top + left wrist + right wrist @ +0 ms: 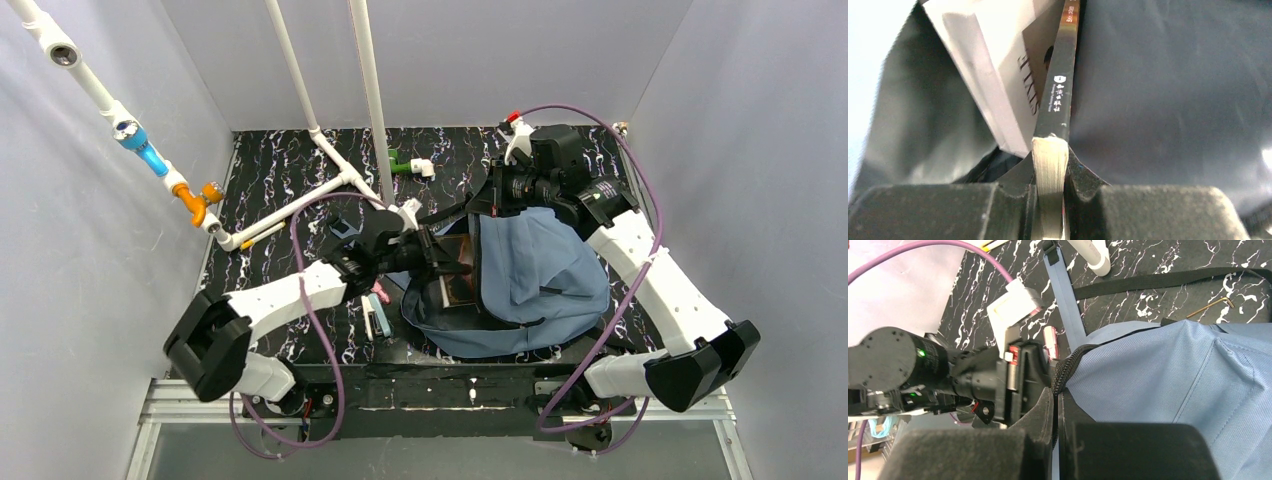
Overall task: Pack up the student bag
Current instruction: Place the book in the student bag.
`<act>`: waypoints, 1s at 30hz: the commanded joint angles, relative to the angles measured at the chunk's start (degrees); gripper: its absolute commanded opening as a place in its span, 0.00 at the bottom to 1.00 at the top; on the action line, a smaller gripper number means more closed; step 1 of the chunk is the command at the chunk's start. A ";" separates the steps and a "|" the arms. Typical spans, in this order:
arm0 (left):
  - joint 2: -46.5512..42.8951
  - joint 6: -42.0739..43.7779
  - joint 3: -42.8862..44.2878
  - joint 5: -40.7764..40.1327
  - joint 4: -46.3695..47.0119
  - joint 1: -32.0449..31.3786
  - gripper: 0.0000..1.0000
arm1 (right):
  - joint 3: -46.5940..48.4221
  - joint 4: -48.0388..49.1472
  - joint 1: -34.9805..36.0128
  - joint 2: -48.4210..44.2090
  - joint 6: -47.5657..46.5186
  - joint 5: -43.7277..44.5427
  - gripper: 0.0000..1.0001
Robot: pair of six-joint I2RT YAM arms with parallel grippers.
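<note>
Two grippers, both closed on something: my left gripper [1050, 167] pinches a thin dark-spined book [1064, 75] at one end, pale page edges showing between its pads. A white-covered book [993, 65] leans against the held one from the left, both standing in dark lining. My right gripper [1057, 397] is clamped on the black zip edge [1064, 371] at the mouth of the student bag [545, 275]. From above, the slate-blue bag lies on the black marbled table [280, 180], right of centre between the two arms, its mouth turned toward the left arm. Small pink and pale-blue items [378, 305] lie on the table just beside the left arm; a white pipe frame [335, 160] stands behind
</note>
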 commanded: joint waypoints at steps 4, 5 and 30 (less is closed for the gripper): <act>9.10 -1.77 10.42 -7.60 5.18 -4.58 0.00 | -1.95 7.10 -0.02 -4.09 1.35 -1.38 0.01; 9.91 -1.05 11.34 -8.06 5.05 -5.00 0.01 | -2.38 7.06 -0.02 -4.36 1.26 -1.07 0.01; -18.10 23.44 9.23 -11.53 -30.84 -3.38 0.82 | -12.68 6.09 0.11 -9.34 -0.49 -2.36 0.01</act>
